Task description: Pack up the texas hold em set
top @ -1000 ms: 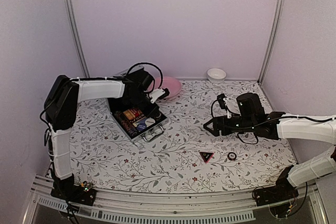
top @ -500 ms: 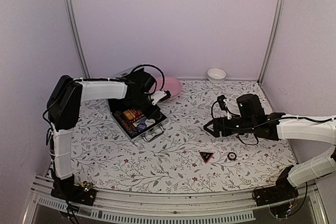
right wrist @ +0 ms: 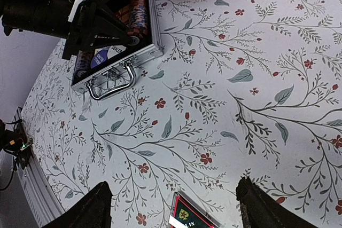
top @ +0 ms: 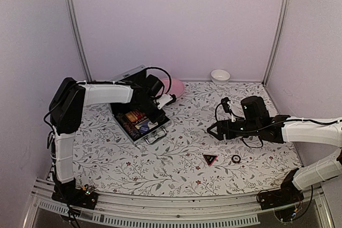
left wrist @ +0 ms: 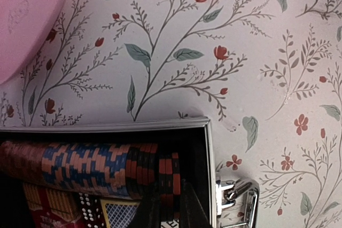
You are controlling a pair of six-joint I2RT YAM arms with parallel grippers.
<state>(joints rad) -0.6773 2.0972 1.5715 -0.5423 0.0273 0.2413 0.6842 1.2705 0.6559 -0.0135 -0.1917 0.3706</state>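
**A:** Where's the case?

**B:** The case (top: 140,125) lies open toward the far left corner of the bench (top: 176,145). Its lid (top: 127,73) is raised on the far side, and its handle (top: 155,136) faces the near edge. Just beyond it, at the far edge, is a pink plate (top: 176,85).

**A:** What's inside?

**B:** A row of chips (left wrist: 80,166) lies on edge along 1 wall, in red, blue and black. Card decks (left wrist: 48,206) lie beside the row.

**A:** And the left hand?

**B:** The left hand (left wrist: 170,213) reaches down into the case at the handle end of that row. Its 2 fingers (left wrist: 150,214) stand a narrow gap apart, with a few red-and-black chips between them. I can't tell whether they actually pinch those chips.

**A:** The right one?

**B:** The right hand (right wrist: 172,200) hovers over the bench right of the middle, well apart from the case. Its fingers are spread wide and hold nothing.

**A:** Anything outside the case?

**B:** The triangle (top: 209,158) lies flat toward the near edge, right of the middle. In the wrist view it shows between the right hand's fingertips. A small dark disc (top: 235,158) lies just to its right, not touching it. A white bowl (top: 220,75) sits at the far edge, near the right corner.
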